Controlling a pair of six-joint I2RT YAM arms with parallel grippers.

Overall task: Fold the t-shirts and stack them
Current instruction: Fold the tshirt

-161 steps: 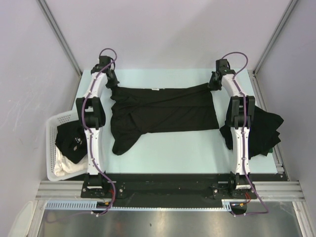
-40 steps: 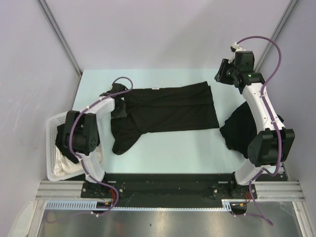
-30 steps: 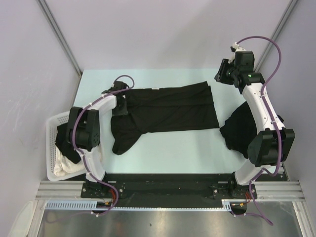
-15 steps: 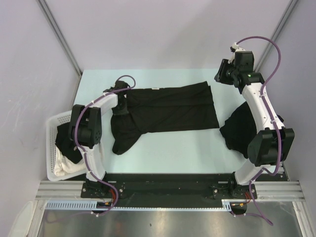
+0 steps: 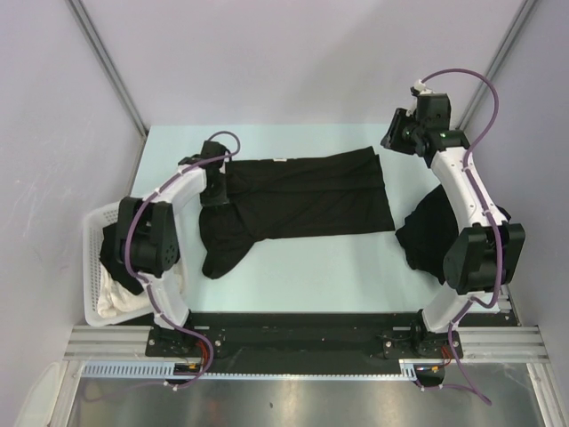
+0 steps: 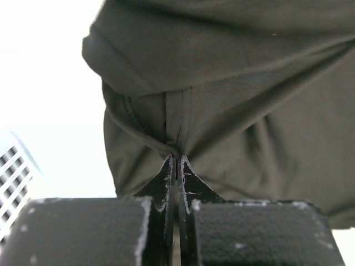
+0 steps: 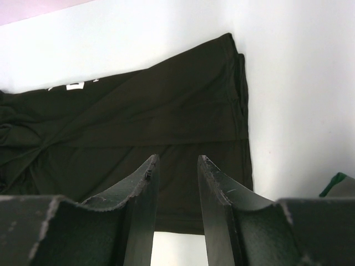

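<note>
A black t-shirt (image 5: 302, 196) lies spread across the middle of the pale table, its left side bunched and one sleeve trailing toward the near edge. My left gripper (image 5: 216, 187) rests at that bunched left side. In the left wrist view the left gripper (image 6: 176, 159) is shut, pinching a small fold of the t-shirt (image 6: 233, 83). My right gripper (image 5: 396, 140) hovers beyond the shirt's far right corner. Its jaws (image 7: 176, 160) stand open with nothing between them, above the shirt (image 7: 138, 127).
A heap of more black t-shirts (image 5: 428, 233) lies at the table's right edge under the right arm. A white lattice basket (image 5: 92, 233) left of the table holds a dark garment and a white cloth (image 5: 111, 301). Grey walls enclose the table.
The left gripper slid onto the shirt's left side and closed on a fold of fabric. The right gripper shifted slightly left and stayed open.
</note>
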